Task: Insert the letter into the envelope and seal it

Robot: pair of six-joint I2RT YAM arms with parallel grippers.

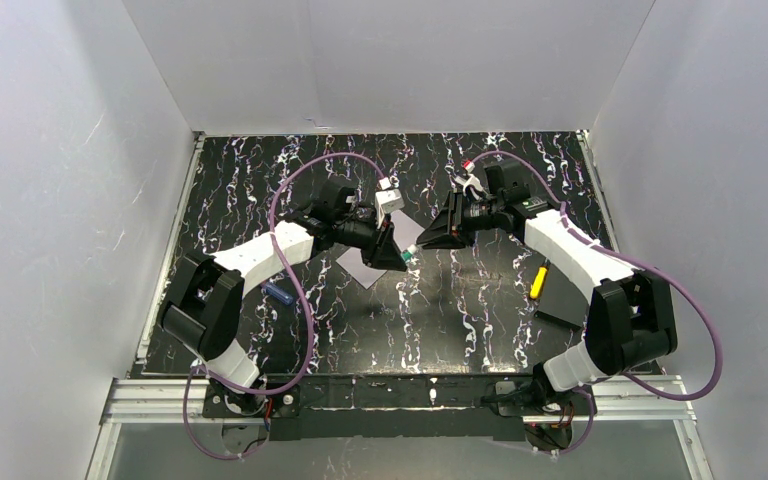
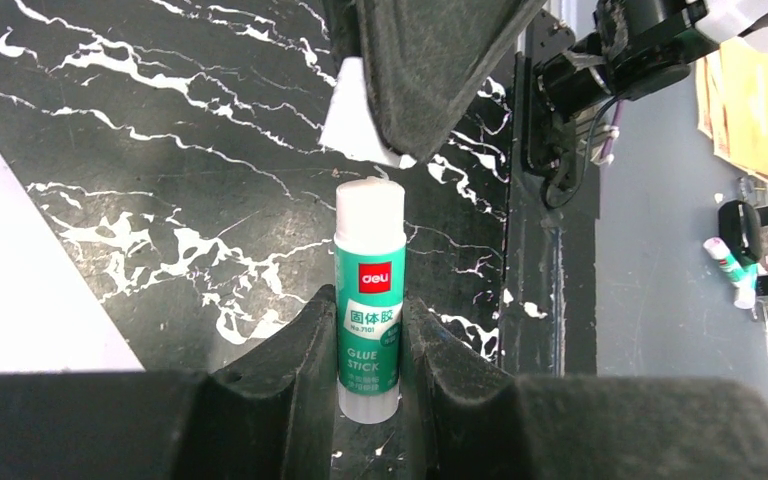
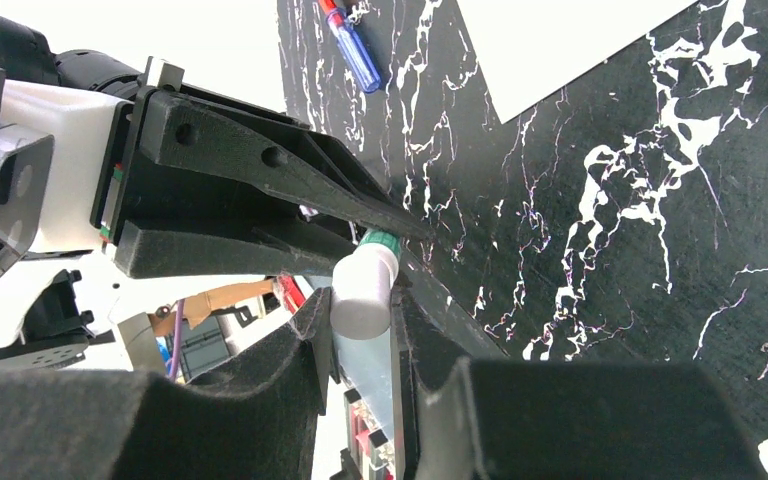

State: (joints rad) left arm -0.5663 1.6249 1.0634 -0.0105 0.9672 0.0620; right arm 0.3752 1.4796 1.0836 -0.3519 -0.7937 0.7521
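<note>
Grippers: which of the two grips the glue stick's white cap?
The right gripper: it pinches the glue stick's white cap, whereas the left gripper clamps the stick's green labelled body.

Half-hidden pieces
The left pincer (image 1: 406, 256) covers part of the envelope (image 1: 357, 268); its fingers (image 3: 290, 190) hide most of the glue stick (image 3: 365, 292) from the right wrist.

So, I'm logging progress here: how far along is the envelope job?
Partly done, apparently: no letter lies loose, only the envelope lies flat, so it may be inside. In hand: left gripper clamps the glue stick, right gripper pinches its cap. Left: gluing the flap, sealing.
</note>
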